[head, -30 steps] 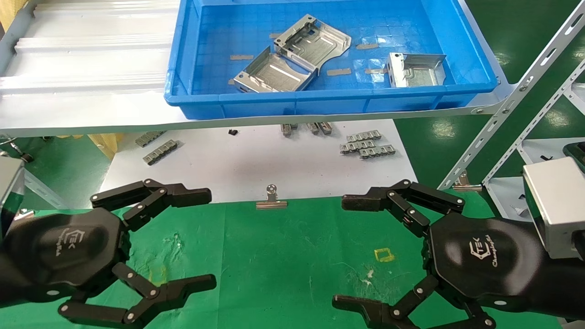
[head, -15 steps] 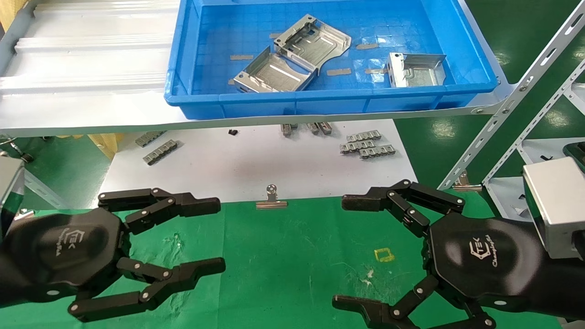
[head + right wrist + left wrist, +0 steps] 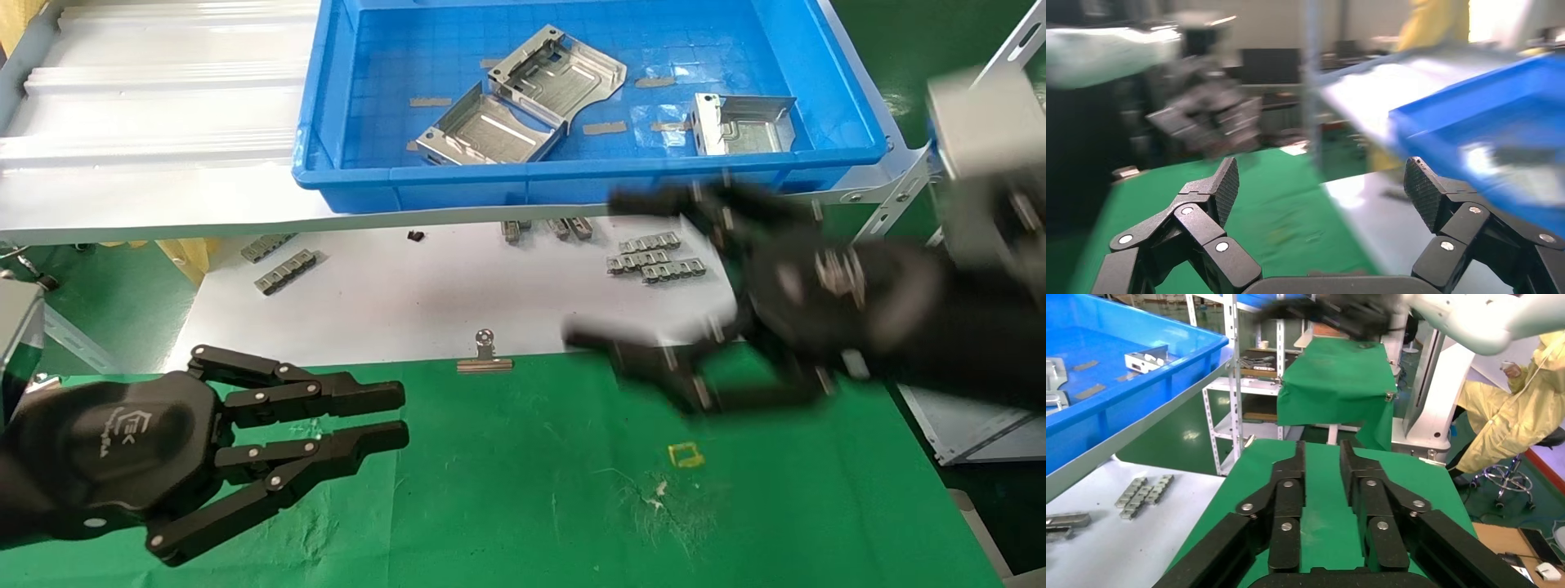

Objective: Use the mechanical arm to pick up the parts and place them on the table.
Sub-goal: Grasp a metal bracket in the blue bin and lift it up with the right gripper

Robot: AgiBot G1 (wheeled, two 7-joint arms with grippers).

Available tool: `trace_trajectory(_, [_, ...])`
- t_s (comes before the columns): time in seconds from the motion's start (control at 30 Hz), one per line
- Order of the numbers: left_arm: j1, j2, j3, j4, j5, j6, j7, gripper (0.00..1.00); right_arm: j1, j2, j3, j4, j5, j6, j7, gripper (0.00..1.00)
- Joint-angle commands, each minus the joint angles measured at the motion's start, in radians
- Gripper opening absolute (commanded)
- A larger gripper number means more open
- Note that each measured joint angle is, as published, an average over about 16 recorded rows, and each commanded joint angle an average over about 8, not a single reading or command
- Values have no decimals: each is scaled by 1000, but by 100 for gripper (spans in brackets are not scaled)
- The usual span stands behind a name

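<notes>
With the right claw (image 3: 633, 269) spread wide just before the bin (image 3: 572, 184) holding the parts (image 3: 523, 102), and the left claw (image 3: 400, 418) nearly closed above the bench (image 3: 531, 474), its fingers may strike the bin wall.

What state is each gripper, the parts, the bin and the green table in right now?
left gripper: nearly closed, empty, over the green table.
right gripper: open, empty, in front of the blue bin.
parts: three, all lying in the blue bin.
blue bin: on the shelf, holding the parts.
green table: no parts on it yet.
</notes>
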Motion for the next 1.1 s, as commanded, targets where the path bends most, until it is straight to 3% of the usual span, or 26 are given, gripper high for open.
trace_trajectory(0.03, [0, 0, 0, 0, 0, 0, 0, 0, 70, -28, -14, 2, -43, 59, 38, 100])
trace_trajectory(0.2, [0, 0, 0, 0, 0, 0, 0, 0, 268, -176, -119, -136, -262, 223, 130, 100])
trace_trajectory(0.5, [0, 0, 0, 0, 0, 0, 0, 0, 521, -469, -305, -568, -602, 418, 197, 98])
trace_trajectory(0.53, [0, 0, 0, 0, 0, 0, 0, 0, 540, -496, -316, -615, -622, 433, 193, 90])
trace_trajectory(0.77, [0, 0, 0, 0, 0, 0, 0, 0, 631, -618, -365, -844, -681, 474, 137, 5])
trace_trajectory(0.8, [0, 0, 0, 0, 0, 0, 0, 0, 639, -625, -370, -858, -682, 472, 129, 0])
trace_trajectory(1.1, [0, 0, 0, 0, 0, 0, 0, 0, 667, -637, -442, -892, -662, 443, 103, 0])
